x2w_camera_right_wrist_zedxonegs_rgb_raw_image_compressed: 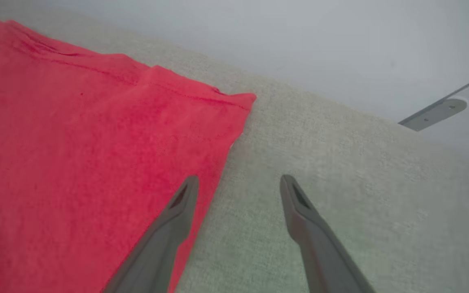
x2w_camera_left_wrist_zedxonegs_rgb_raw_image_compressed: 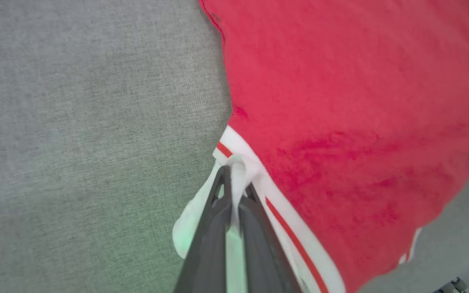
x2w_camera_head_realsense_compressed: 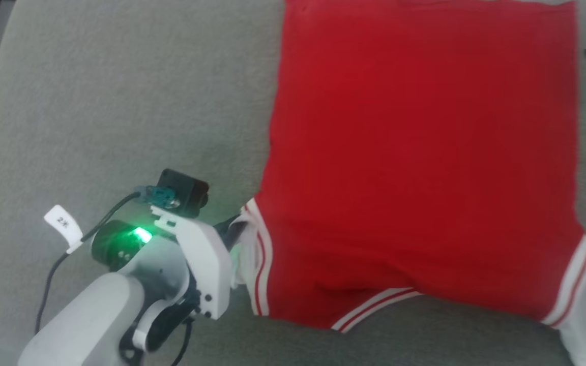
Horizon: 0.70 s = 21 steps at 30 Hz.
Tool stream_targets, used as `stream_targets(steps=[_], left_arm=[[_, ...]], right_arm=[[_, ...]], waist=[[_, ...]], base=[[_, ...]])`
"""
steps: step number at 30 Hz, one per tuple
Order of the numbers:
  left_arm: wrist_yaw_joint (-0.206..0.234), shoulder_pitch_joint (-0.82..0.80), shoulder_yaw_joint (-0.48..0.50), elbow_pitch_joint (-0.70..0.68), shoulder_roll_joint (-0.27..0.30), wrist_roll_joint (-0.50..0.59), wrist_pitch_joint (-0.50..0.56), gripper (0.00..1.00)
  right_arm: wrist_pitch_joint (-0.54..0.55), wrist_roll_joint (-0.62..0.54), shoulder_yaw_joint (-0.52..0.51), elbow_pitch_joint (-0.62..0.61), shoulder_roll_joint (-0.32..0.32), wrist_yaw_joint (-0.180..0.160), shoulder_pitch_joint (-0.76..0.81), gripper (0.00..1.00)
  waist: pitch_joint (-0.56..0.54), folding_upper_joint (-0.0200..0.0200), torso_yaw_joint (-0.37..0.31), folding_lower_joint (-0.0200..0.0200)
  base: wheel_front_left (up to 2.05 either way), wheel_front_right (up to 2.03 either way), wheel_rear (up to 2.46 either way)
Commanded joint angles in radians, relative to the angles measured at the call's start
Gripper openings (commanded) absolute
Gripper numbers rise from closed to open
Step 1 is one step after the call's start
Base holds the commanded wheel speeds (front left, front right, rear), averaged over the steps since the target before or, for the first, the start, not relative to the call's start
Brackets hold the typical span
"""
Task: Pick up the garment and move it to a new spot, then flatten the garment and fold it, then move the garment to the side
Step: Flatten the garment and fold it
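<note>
left claw [x2w_camera_left_wrist_zedxonegs_rgb_raw_image_compressed: 236,179] clenched on white sleeve [x2w_camera_left_wrist_zedxonegs_rgb_raw_image_compressed: 187,228] of garment [x2w_camera_head_realsense_compressed: 420,152], right claw [x2w_camera_right_wrist_zedxonegs_rgb_raw_image_compressed: 239,179] spread wide, empty

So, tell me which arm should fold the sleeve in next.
Left, likely: the left claw is shut on the white sleeve at the shirt's edge; the right claw hangs open beside the shirt, holding nothing.

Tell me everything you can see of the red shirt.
The garment is a red, jersey-like knit shirt with white sleeves and red-and-white striped trim. It lies mostly flat, plain side up, on grey upholstery. Its far hem looks straight and its near edge is slightly rumpled. The left claw is shut on white fabric at the near left sleeve. The right claw stands open at the far right edge, one finger over the red cloth; whether it touches cannot be told.
</note>
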Motion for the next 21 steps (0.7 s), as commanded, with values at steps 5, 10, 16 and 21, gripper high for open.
stream_targets(steps=[5, 10, 16, 21], left_arm=[[-0.052, -0.068, -0.026, 0.064, -0.056, 0.016, -0.036, 0.0], [-0.08, -0.095, -0.04, 0.117, -0.094, 0.009, -0.057, 0.0], [-0.103, -0.106, -0.048, 0.178, -0.115, 0.004, -0.08, 0.0], [-0.102, -0.102, -0.032, 0.206, -0.104, -0.005, -0.096, 0.0]], right_arm=[[0.119, 0.046, 0.017, 0.154, 0.013, -0.001, -0.132, 1.0], [0.191, 0.03, 0.043, 0.259, 0.012, -0.001, -0.191, 1.0], [0.266, 0.019, 0.073, 0.369, 0.041, -0.001, -0.184, 0.0], [0.269, 0.037, 0.096, 0.358, 0.03, -0.001, -0.167, 0.0]], waist=[[0.095, 0.0, 0.101, -0.0001], [0.132, 0.0, 0.14, -0.0001], [0.141, 0.0, 0.153, -0.0001], [0.121, 0.0, 0.132, -0.0001]], base=[[0.0, 0.0, 0.0], [0.0, 0.0, 0.0], [0.0, 0.0, 0.0], [0.0, 0.0, 0.0]])
